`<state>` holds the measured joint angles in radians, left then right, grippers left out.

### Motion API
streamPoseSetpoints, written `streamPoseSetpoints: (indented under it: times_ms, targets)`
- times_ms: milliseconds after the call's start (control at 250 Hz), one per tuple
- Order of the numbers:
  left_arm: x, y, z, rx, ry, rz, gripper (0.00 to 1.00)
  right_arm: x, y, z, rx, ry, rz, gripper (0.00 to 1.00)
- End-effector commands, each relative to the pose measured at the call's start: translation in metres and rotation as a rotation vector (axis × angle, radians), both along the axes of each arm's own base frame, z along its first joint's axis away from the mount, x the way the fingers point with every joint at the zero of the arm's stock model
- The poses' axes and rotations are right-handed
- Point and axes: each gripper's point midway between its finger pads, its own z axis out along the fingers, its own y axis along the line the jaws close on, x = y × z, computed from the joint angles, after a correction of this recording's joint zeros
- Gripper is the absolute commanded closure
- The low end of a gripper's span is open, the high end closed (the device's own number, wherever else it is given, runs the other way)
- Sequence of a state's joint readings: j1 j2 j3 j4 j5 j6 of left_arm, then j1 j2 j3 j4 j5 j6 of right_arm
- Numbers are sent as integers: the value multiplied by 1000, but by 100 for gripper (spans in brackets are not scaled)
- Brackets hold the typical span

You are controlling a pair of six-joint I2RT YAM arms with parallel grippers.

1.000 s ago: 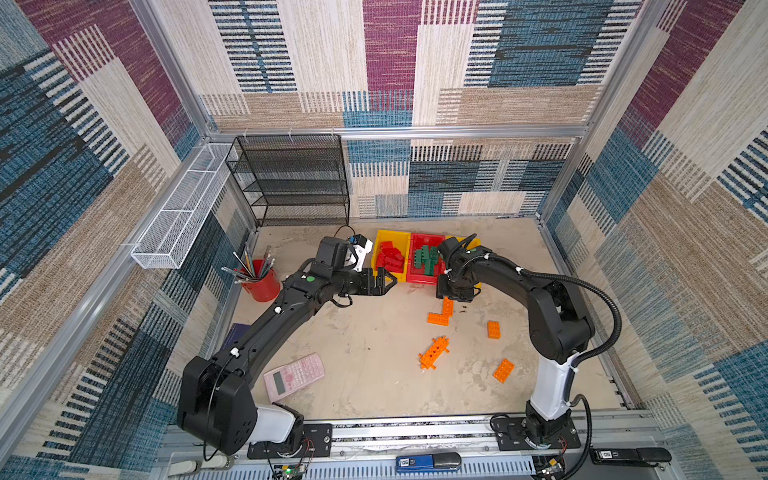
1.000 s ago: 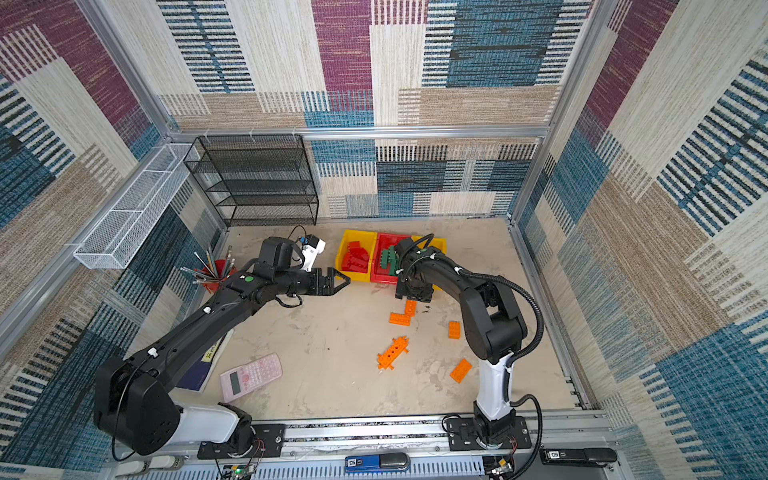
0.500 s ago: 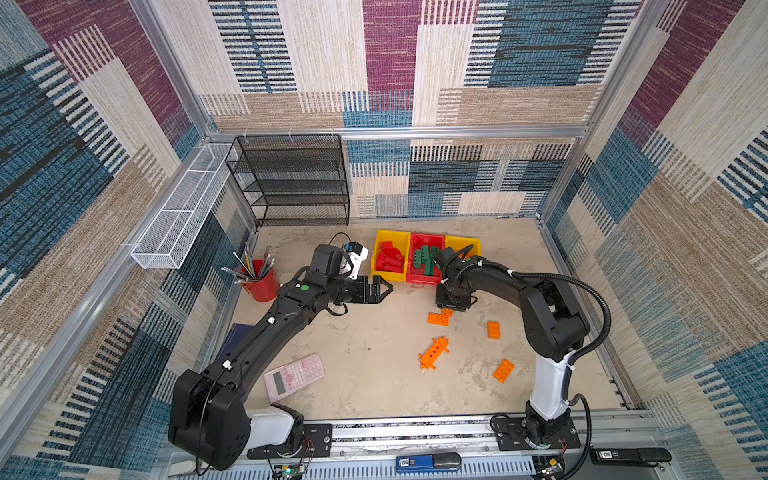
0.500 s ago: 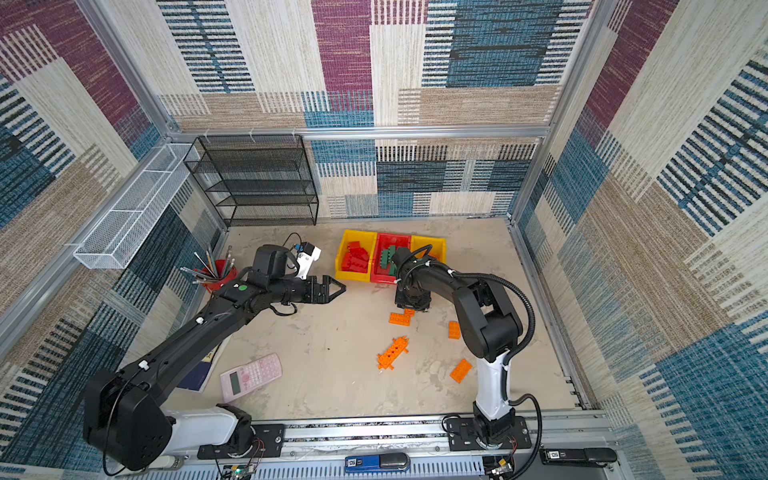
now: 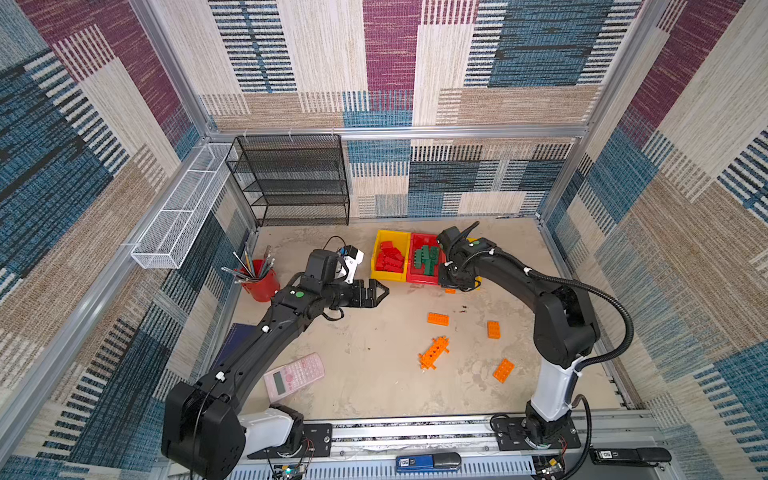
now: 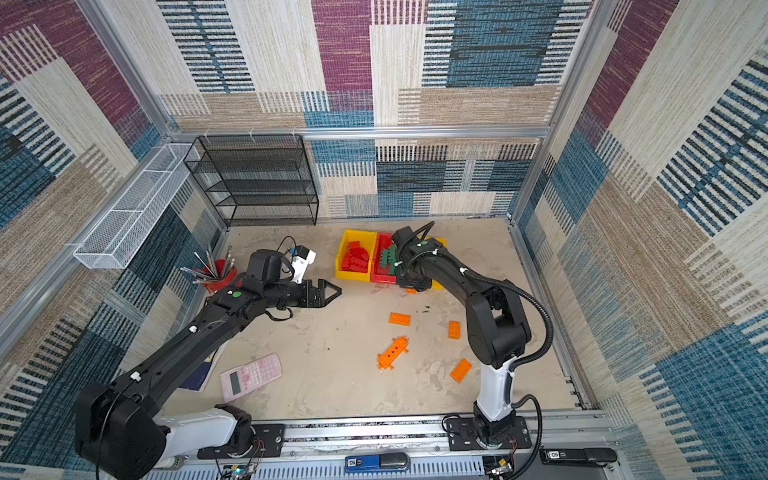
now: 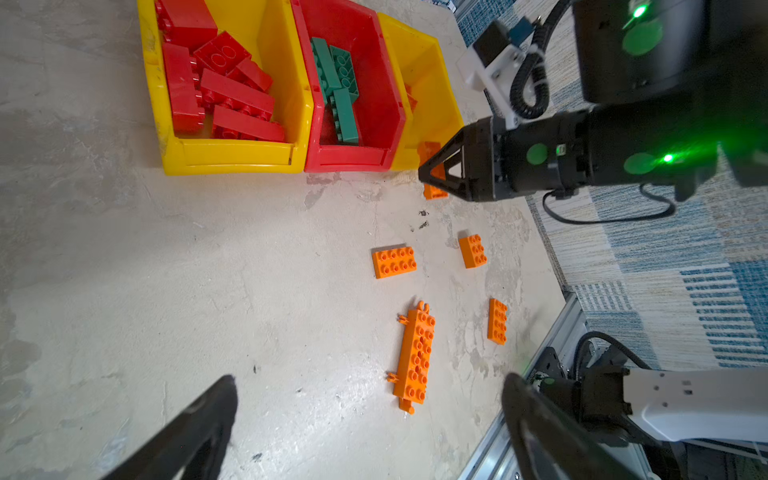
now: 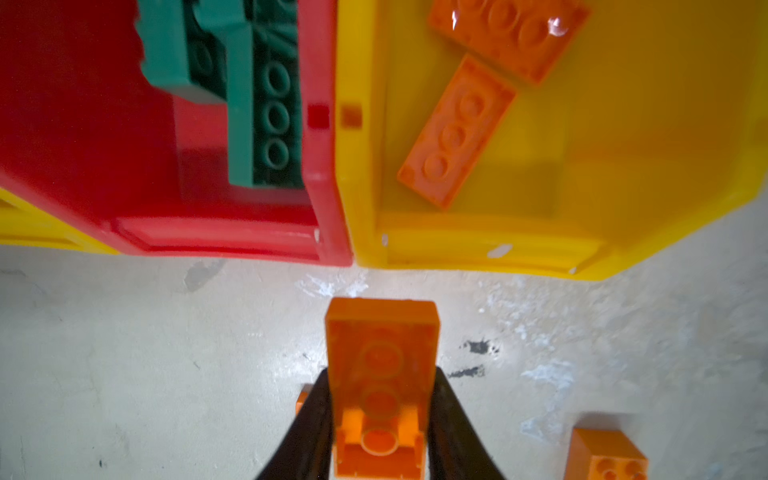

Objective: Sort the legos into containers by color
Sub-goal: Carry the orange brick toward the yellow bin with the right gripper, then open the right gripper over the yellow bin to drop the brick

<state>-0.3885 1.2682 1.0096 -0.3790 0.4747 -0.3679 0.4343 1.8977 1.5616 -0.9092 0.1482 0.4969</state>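
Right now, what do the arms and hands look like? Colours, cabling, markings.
Left arm and right arm are black, each with a white base link. Left hand and right hand have black triangular open-frame fingers. A ribbed black hose loops along the right arm; round green stickers and a lit green LED mark its wrist. White camera bracket on the left wrist.

The brick [image 8: 381, 332] in my black right gripper [image 8: 382, 374] was orange. Just ahead of it I saw a yellow bin [image 8: 478, 249] holding orange plates [image 8: 455, 133], and beside that a red bin [image 8: 216, 237] of green bricks [image 8: 266, 104]. The wall panels [image 5: 390, 62] were striped blue, maroon and beige.
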Motion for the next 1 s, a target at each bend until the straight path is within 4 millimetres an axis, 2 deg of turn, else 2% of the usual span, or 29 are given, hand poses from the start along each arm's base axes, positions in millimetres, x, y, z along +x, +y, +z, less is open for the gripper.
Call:
streamPoseSetpoints:
  times_ms: [0, 176, 476, 508, 580, 644, 732, 816, 900, 996]
  targets:
    - [10, -6, 9, -36, -25, 6, 0, 18, -23, 5, -111, -16, 27, 67]
    - [21, -15, 26, -100, -47, 12, 0, 62, -41, 18, -95, -85, 6, 66]
    - [22, -14, 36, -88, -58, 20, 0, 107, -54, -2, -92, -97, 0, 62]
    - [22, -14, 36, -87, -57, 20, 0, 110, -55, -3, -91, -101, 1, 57]
    - [23, -14, 38, -85, -53, 22, 0, 117, -54, -1, -94, -114, 14, 34]
    - [23, -14, 39, -84, -48, 22, 0, 121, -55, 5, -106, -124, 19, 20]
    - [22, -14, 38, -81, -45, 18, 0, 122, -55, 17, -109, -136, 19, 16]
    - [20, -14, 35, -76, -42, 14, 0, 114, -55, 27, -90, -134, 7, 16]
    - [15, -12, 28, -70, -31, 8, 0, 96, -48, 34, -64, -126, 6, 16]
    - [7, -8, 13, -54, -6, 11, 0, 67, -36, 34, -38, -102, 7, 15]
